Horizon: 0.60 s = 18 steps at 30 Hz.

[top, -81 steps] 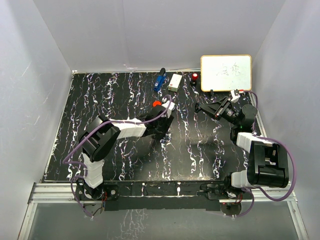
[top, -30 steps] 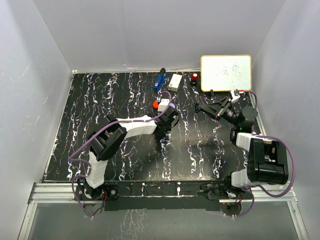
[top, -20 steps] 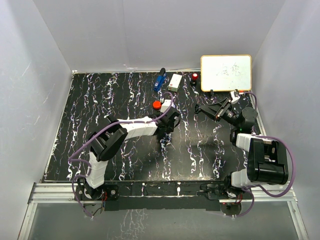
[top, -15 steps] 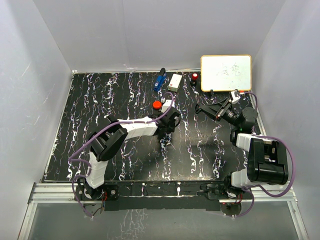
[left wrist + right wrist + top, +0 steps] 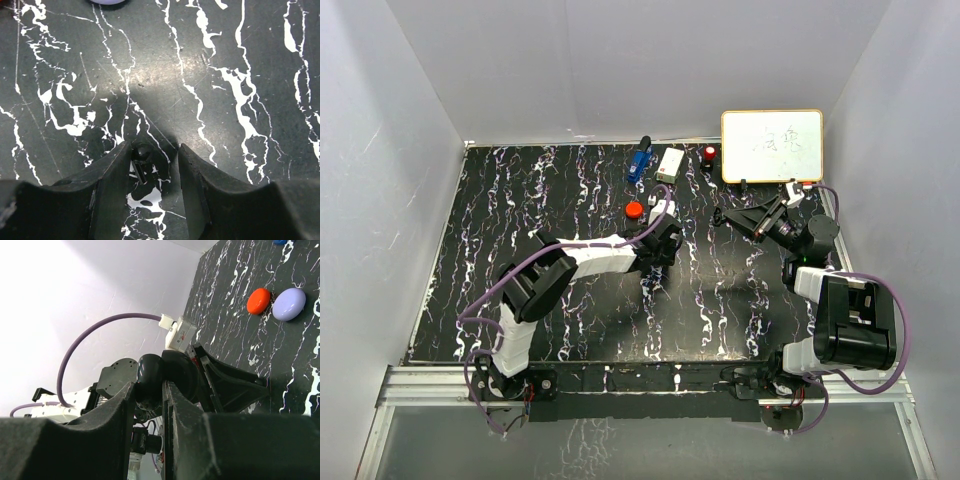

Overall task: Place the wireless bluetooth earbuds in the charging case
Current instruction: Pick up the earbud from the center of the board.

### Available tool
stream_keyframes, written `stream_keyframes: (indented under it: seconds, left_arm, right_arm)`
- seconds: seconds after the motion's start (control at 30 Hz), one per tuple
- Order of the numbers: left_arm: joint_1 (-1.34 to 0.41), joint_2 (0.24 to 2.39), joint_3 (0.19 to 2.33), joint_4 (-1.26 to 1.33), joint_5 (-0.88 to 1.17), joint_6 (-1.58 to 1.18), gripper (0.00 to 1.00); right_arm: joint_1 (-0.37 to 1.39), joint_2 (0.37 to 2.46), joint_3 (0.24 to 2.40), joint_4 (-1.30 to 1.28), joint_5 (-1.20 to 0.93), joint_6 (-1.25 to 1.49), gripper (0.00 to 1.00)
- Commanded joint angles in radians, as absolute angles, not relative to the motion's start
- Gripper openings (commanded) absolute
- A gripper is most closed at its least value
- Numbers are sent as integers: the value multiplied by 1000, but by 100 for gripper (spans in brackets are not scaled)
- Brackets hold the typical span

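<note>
Clearly, the left pincer [image 5: 154, 152] stands half open around a black earbud [image 5: 141, 162] lying on the table [image 5: 225, 60]; the right pincer [image 5: 148, 388] clamps a black round case [image 5: 149, 371].

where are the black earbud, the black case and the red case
black earbud [image 5: 141, 161]: left wrist view, mid-body
black case [image 5: 150, 376]: right wrist view, rounded shell
red case [image 5: 258, 300]: right wrist view, middle of its top

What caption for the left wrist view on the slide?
Left gripper open astride a black earbud on the marbled table, lavender case at top edge.
</note>
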<state>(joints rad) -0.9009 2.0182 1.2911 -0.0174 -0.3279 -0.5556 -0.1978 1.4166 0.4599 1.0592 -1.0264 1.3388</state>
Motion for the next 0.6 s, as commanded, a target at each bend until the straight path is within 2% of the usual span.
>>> stream_keyframes:
  seconds: [0.0, 0.37, 0.57]
  left_arm:
    - [-922, 2044, 1271, -10, -233, -553, 41]
    - [-927, 2054, 1277, 12, -223, -536, 41]
    - [-928, 2065, 1329, -118, -318, -540, 42]
  right_arm:
    - [-211, 1406, 453, 1125, -1037, 1339, 0]
    - [-223, 1405, 451, 1125, -1045, 1339, 0]
    - [-225, 1406, 451, 1126, -1046, 1339, 0]
